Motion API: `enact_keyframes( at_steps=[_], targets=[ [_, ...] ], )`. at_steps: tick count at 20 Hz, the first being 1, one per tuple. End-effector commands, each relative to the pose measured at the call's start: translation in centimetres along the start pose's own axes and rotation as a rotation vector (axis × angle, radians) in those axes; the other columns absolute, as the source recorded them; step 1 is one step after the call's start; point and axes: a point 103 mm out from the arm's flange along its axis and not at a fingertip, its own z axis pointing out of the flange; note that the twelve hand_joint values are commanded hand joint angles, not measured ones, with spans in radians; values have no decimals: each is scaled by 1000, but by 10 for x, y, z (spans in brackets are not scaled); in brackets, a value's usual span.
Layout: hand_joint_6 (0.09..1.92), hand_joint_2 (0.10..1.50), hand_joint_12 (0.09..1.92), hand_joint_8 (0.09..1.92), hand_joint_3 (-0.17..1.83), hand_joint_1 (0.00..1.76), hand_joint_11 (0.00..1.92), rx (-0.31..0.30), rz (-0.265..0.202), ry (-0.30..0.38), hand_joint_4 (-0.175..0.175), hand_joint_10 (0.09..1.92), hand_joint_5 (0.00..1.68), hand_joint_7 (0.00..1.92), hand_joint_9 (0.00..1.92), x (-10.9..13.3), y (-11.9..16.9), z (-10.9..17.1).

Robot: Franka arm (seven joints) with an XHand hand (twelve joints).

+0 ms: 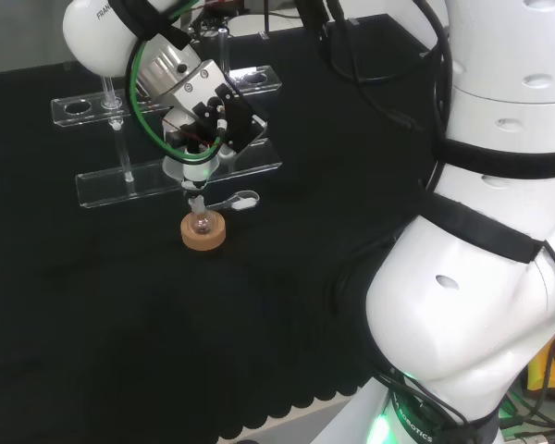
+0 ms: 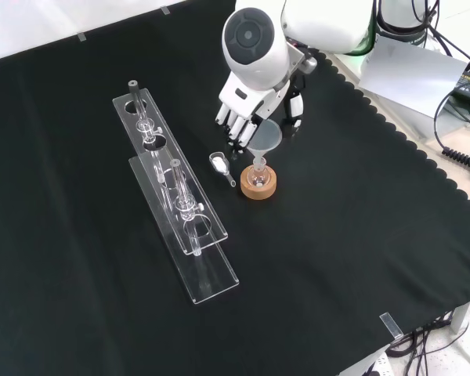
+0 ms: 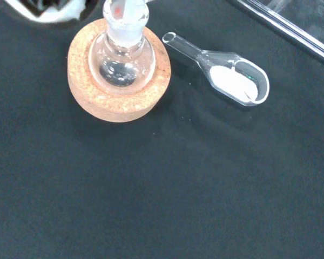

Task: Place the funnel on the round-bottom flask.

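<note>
A small round-bottom flask (image 2: 258,178) stands upright in a cork ring (image 2: 260,190) on the black cloth. Above it is a clear funnel (image 2: 268,135), its stem reaching down into the flask's neck. The hand (image 2: 247,106) comes in from the top of the front view, and its fingers and thumb (image 2: 294,110) close on the funnel's cone from both sides. In the head view the hand (image 1: 208,111) hangs over the funnel (image 1: 187,170), with the flask (image 1: 202,222) straight below. The wrist view looks down on the flask (image 3: 122,62) in its cork ring (image 3: 86,94).
A clear glass scoop with white powder (image 2: 219,163) lies on the cloth just left of the cork ring in the front view, and near the flask in the wrist view (image 3: 235,81). A clear rack (image 2: 153,149) (image 2: 197,239) holding thin tubes stands farther left.
</note>
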Motion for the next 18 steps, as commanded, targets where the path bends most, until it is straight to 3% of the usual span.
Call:
enact_keyframes(
  at_steps=[1, 12, 16, 18],
  targets=[
    [472, 701, 1291, 652, 758, 892, 516, 2, -11, 6, -7, 514, 486, 434, 858, -6, 1, 5],
    [460, 698, 1292, 652, 759, 884, 513, 6, -19, 27, -11, 518, 444, 423, 848, -4, -1, 8],
    [215, 667, 1306, 684, 785, 838, 495, 10, -11, 26, -25, 564, 319, 355, 793, 0, -2, 7],
    [143, 657, 1311, 691, 784, 817, 485, 16, -35, 33, -28, 578, 285, 323, 772, 0, -1, 7]
  ],
)
